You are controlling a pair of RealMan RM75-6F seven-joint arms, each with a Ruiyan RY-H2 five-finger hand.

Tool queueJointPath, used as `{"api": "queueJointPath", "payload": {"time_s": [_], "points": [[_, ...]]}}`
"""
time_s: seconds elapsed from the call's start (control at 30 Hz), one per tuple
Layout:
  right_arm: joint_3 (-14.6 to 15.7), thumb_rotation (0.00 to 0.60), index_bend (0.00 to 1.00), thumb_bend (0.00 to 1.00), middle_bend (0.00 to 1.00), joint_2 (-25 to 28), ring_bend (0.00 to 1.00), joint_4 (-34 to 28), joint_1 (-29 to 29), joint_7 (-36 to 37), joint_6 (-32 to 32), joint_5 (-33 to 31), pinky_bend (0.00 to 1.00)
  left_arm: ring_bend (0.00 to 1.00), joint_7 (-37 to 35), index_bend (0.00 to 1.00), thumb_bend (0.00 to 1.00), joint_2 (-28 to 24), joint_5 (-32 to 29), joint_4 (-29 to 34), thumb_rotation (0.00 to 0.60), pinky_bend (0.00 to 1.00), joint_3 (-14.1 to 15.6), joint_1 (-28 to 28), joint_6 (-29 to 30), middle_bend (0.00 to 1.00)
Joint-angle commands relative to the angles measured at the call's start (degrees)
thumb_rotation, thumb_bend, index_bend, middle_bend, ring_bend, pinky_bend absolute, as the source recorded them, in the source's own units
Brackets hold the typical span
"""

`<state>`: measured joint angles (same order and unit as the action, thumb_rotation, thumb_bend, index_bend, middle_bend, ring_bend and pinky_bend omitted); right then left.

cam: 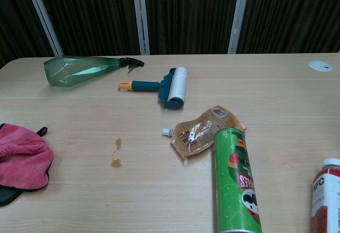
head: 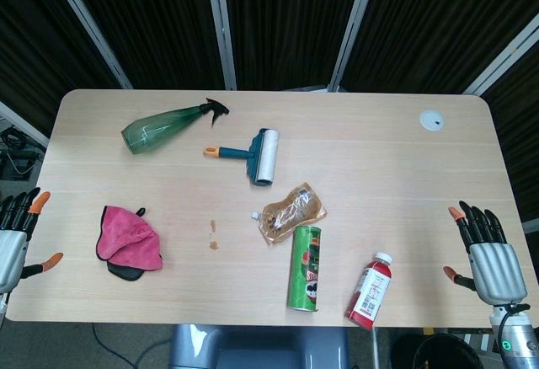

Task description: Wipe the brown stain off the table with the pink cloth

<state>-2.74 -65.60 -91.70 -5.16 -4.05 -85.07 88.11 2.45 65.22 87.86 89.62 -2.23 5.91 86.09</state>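
The pink cloth (head: 128, 238) lies crumpled on the table's front left, partly over a dark pad; the chest view shows the pink cloth (cam: 22, 156) at its left edge. A small brown stain (head: 213, 234) marks the tabletop just right of the cloth, and in the chest view the brown stain (cam: 116, 154) shows as a few drops. My left hand (head: 17, 234) hangs off the table's left edge, fingers spread, holding nothing. My right hand (head: 487, 253) hovers at the right edge, also spread and empty. Neither hand appears in the chest view.
A green spray bottle (head: 168, 125) lies at the back left, a lint roller (head: 253, 155) mid-table. A snack pouch (head: 290, 213), a green chip can (head: 306, 268) and a red bottle (head: 369, 291) lie right of the stain. A white disc (head: 432, 120) sits back right.
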Motion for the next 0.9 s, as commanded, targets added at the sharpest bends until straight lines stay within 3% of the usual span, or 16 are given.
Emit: {"api": "queueJointPath", "payload": {"time_s": [0.03, 0.47, 0.53, 0.9], "points": [[0.0, 0.600, 0.06, 0.00, 0.00, 0.2, 0.00, -0.1, 0.1, 0.2, -0.1, -0.2, 0.00, 0.00, 0.2, 0.00, 0.01, 0.0, 0.2, 0.1, 0.600, 0.00, 0.2, 0.1, -0.2, 0.00], [0.0, 0.600, 0.07, 0.00, 0.00, 0.5, 0.00, -0.8, 0.1, -0.1, 0.8, -0.8, 0.00, 0.00, 0.6, 0.00, 0.01, -0.5, -0.2, 0.7, 0.600, 0.00, 0.7, 0.3, -1.5, 0.00], [1.5, 0.600, 0.07, 0.00, 0.00, 0.5, 0.00, 0.7, 1.2, 1.0, 0.6, -0.4, 0.00, 0.00, 1.0, 0.00, 0.01, 0.1, 0.4, 0.2, 0.600, 0.00, 2.6, -1.4, -0.7, 0.00], [1.7, 0.600, 0.07, 0.00, 0.00, 0.5, 0.00, 1.2, 1.5, 2.5, 0.7, -0.2, 0.00, 0.00, 4.4, 0.00, 0.02, -1.2, -0.8, 2.1, 0.600, 0.00, 3.5, -0.7, -4.4, 0.00]]}}
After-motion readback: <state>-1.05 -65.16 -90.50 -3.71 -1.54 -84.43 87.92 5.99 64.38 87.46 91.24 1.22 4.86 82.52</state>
